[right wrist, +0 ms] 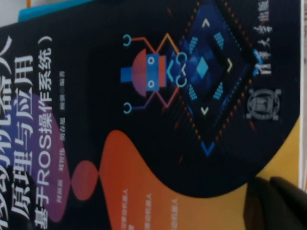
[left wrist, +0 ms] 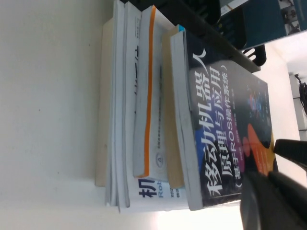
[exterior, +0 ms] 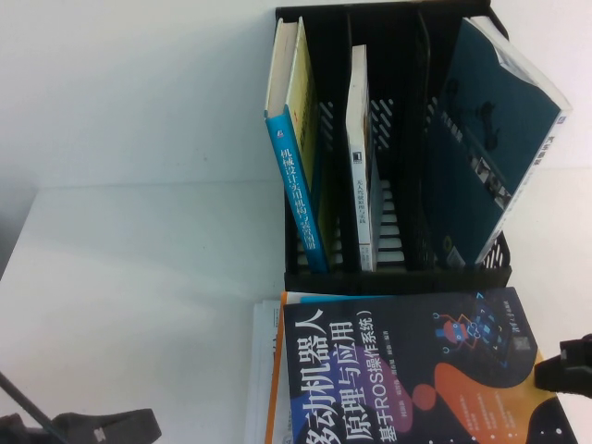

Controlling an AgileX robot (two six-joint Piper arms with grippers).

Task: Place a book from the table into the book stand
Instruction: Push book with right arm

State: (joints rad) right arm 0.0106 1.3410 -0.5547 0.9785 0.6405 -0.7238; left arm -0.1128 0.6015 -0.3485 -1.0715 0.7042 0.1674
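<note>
Glossy navy book (exterior: 407,370) between left gripper (exterior: 88,427), right gripper (exterior: 566,365).

Even, bright overhead light; table (exterior: 139,277) washed near-white, mild glare. Book stand (exterior: 398,268) interior dark. Soft blur throughout; book (right wrist: 158,96) cover saturated, close parts unfocused.

Navy book (exterior: 407,370) flat atop stack

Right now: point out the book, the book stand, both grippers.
book (exterior: 407,370), high view, cover.
book stand (exterior: 398,277), high view, front rail.
left gripper (exterior: 92,430), high view, body.
right gripper (exterior: 566,368), high view, body.
</note>
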